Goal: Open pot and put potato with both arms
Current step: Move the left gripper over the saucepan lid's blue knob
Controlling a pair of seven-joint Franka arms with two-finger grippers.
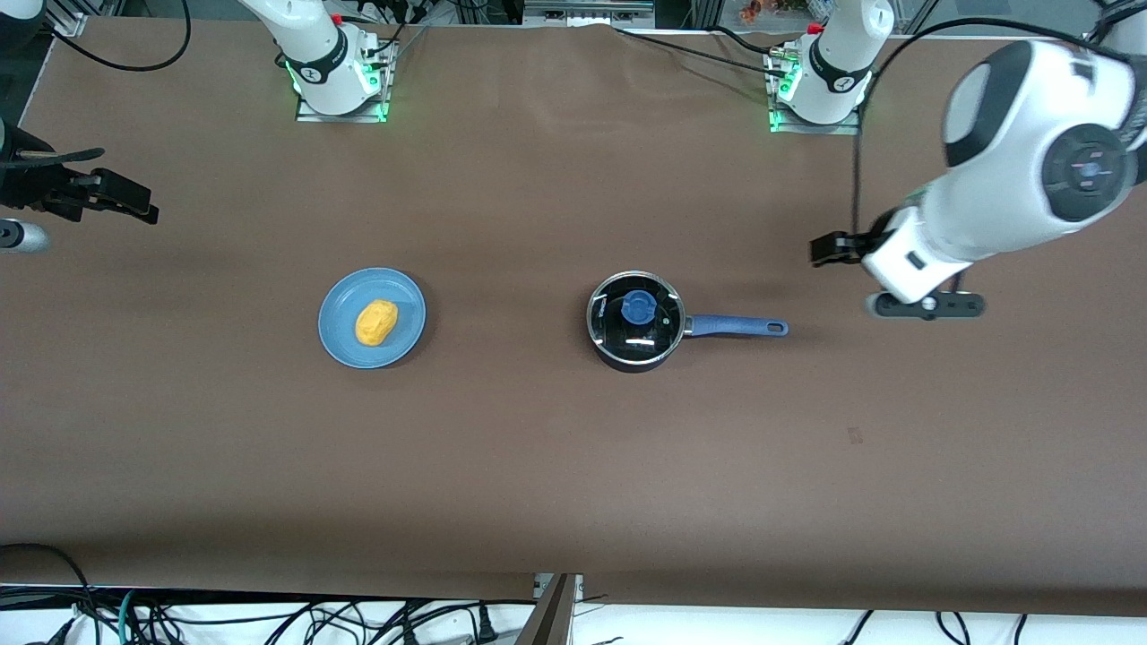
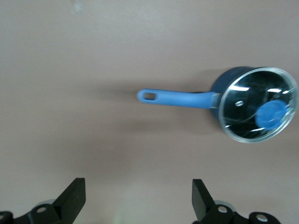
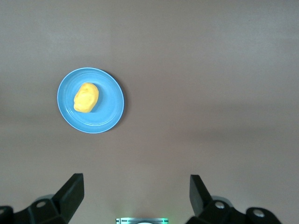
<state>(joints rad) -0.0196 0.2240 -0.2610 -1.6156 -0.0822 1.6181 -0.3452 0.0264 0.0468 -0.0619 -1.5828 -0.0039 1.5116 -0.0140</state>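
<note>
Nothing done yet from what I see. Small black saucepan with long blue handle sits mid-table, toward the left arm's end, round glass lid with blue knob on it. Yellow-orange oval potato lies on the flat light-blue plate, toward the right arm's end, well apart from the pot. Left gripper hangs over bare table off the handle's tip, fingers wide, empty. Right gripper is up at the table's edge, fingers wide, empty. Left to do: lift lid, pick potato, drop it in.
</note>
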